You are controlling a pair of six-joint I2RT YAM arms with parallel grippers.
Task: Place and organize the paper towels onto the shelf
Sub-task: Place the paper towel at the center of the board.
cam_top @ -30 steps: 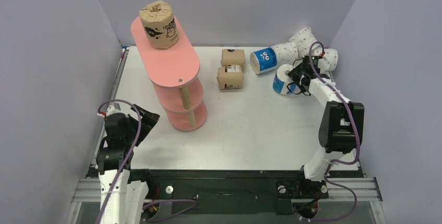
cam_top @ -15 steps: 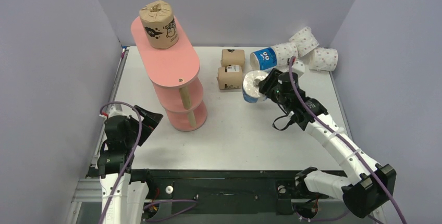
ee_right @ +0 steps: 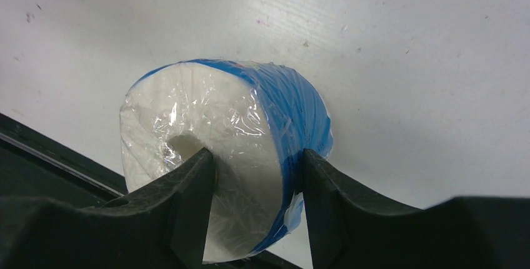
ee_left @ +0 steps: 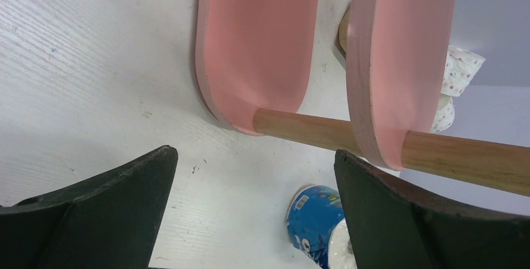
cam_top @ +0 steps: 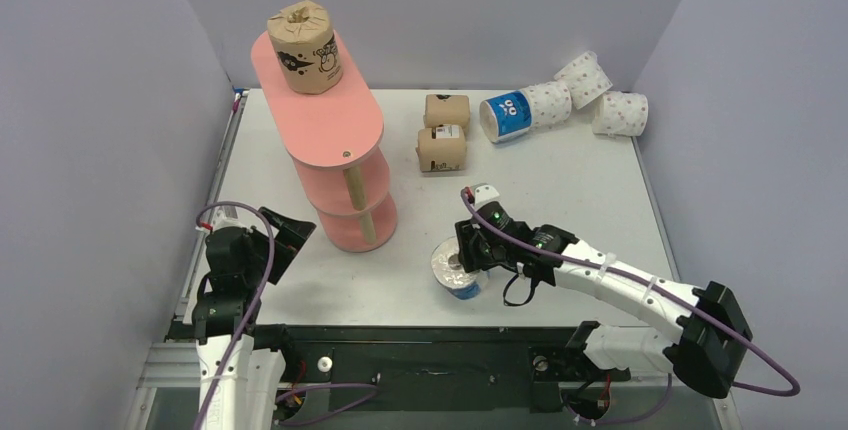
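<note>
My right gripper (cam_top: 466, 256) is shut on a blue paper towel roll (cam_top: 451, 270) with white ends, low over the table by its near edge. In the right wrist view one finger sits in the roll's (ee_right: 237, 119) core hole and the other presses its blue side, around the gripper (ee_right: 259, 178). The pink three-tier shelf (cam_top: 330, 120) stands at the left with a brown roll (cam_top: 305, 47) upright on its top board. My left gripper (cam_top: 283, 234) hangs open near the shelf's base, its view showing the lower boards (ee_left: 256, 37) and the held blue roll (ee_left: 312, 222) beyond the gripper (ee_left: 254, 152).
Two brown rolls (cam_top: 446, 110) (cam_top: 442, 148) lie mid-table behind the right arm. A second blue roll (cam_top: 505, 116) and three white pink-dotted rolls (cam_top: 548, 103) (cam_top: 585, 77) (cam_top: 620, 113) lie at the back right. Grey walls close in on three sides.
The right arm has swung from the back right to the near middle of the table, carrying the blue roll with it. The left arm has barely moved.
</note>
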